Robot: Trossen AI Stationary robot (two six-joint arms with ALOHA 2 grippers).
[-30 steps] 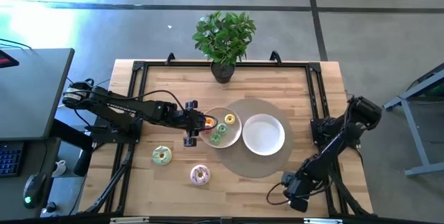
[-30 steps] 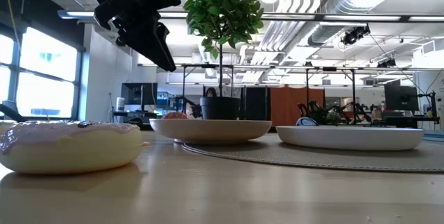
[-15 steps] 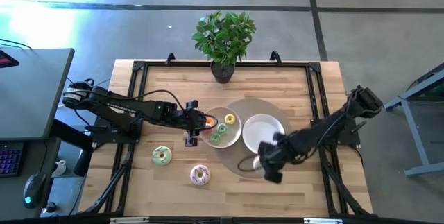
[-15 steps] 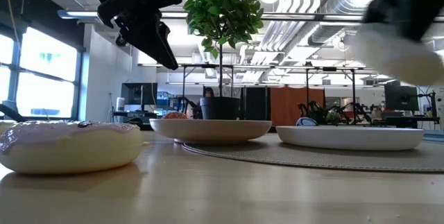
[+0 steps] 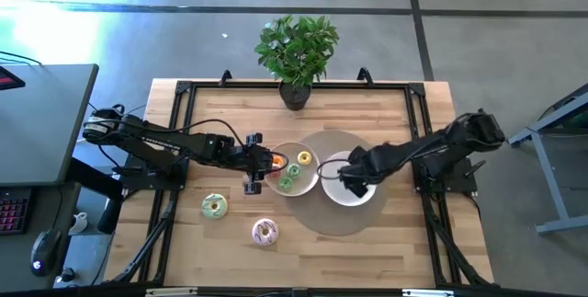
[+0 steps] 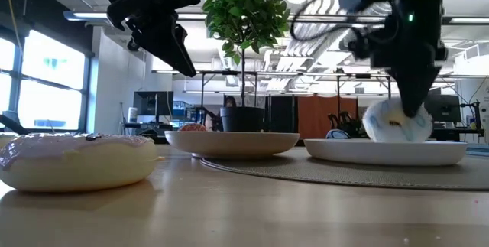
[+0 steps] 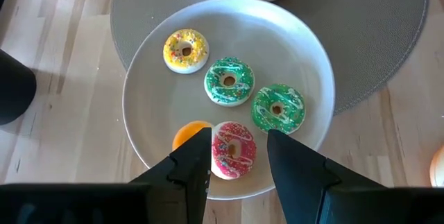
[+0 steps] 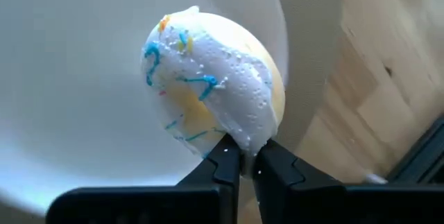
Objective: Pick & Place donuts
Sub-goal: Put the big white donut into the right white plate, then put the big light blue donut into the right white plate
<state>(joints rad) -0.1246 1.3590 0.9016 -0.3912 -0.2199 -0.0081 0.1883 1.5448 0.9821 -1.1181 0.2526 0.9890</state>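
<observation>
My right gripper point(image 5: 355, 177) is shut on a white-iced donut point(image 8: 215, 78) low over the right white plate point(image 5: 367, 189); in the low view the donut point(image 6: 396, 121) reaches down to the plate's rim point(image 6: 386, 151). My left gripper point(image 7: 239, 158) hovers open above the left plate point(image 7: 291, 50). That plate holds a yellow donut point(image 7: 185, 50), two green ones point(image 7: 229, 81), a pink one point(image 7: 234, 150) and an orange one point(image 7: 189, 134). A green-iced donut point(image 5: 215, 207) and a pink-iced donut point(image 5: 265, 233) lie flat on the table. My right gripper pinches the white donut's outer rim point(image 8: 243, 137) between its two fingers, coming from above and pointing down. The donut hangs on edge below the fingers, inside the right plate. I cannot tell whether its lower edge touches the plate.
Both plates sit on a round grey mat point(image 5: 340, 223). A potted plant point(image 5: 296, 58) stands at the table's far edge. Bare wood lies near the front right corner point(image 5: 413, 251). In the low view the pink donut point(image 6: 76, 159) fills the near left.
My right arm has swung from the table's near right corner toward the left and far side, carrying the white donut, and has come down over the right plate. The donut was high half a second ago and now hangs at plate level.
</observation>
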